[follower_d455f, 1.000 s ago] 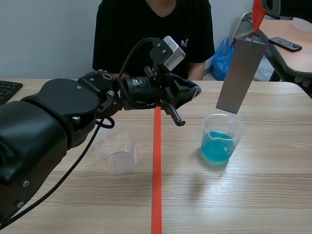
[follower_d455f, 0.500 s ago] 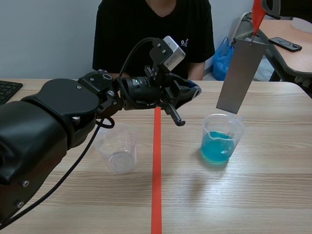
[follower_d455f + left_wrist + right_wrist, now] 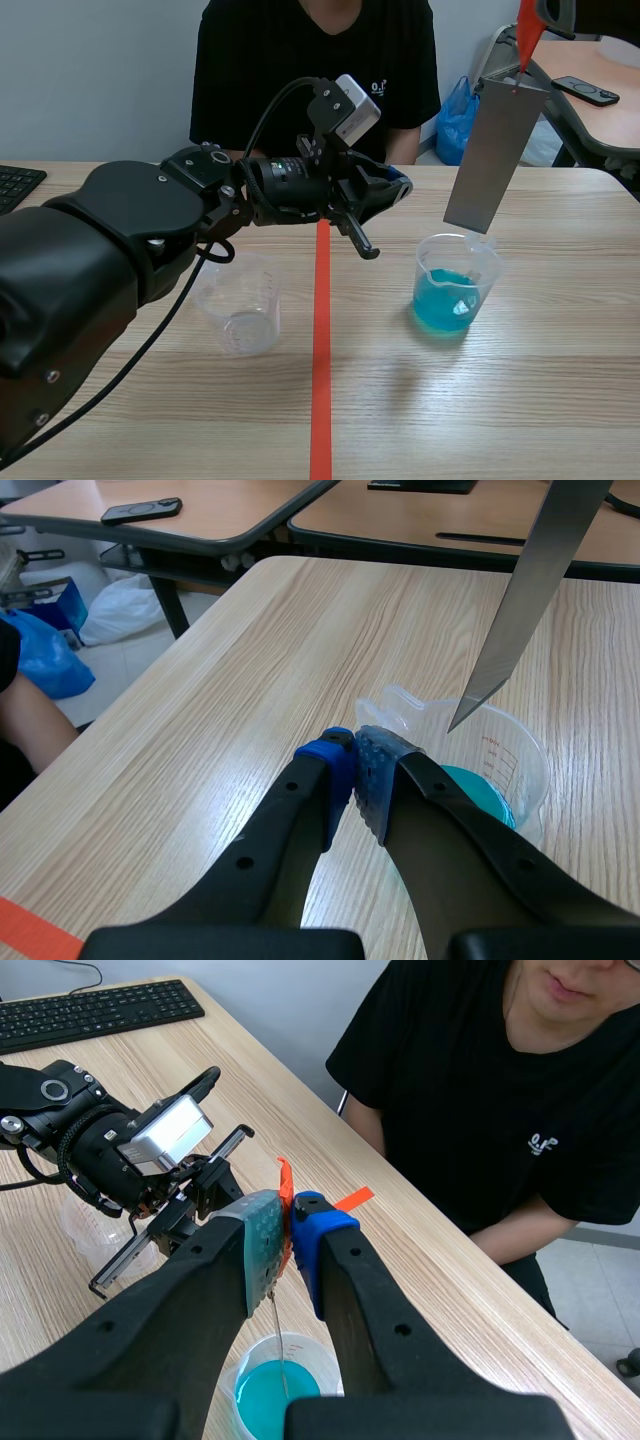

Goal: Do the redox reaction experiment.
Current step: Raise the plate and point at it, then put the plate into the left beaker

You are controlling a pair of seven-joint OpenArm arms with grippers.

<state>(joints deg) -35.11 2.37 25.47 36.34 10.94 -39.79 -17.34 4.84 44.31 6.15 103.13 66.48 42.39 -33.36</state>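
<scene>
The metal strip (image 3: 495, 155) hangs tilted just above the beaker of blue solution (image 3: 450, 290), its lower corner over the rim and not yet in the liquid. My right gripper (image 3: 287, 1222) is clamped on the strip's orange-red tab, high above that beaker. My left gripper (image 3: 352, 770) hovers beside the beaker, fingers together on nothing. An empty beaker (image 3: 240, 305) stands well apart from it, across the tape line (image 3: 321, 350). I judge the solution poured and ready; the dipping is left to do.

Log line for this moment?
right gripper: shut on grey metal strip, over clear beaker of blue liquid | left gripper: shut, empty | clear empty beaker: untouched
</scene>
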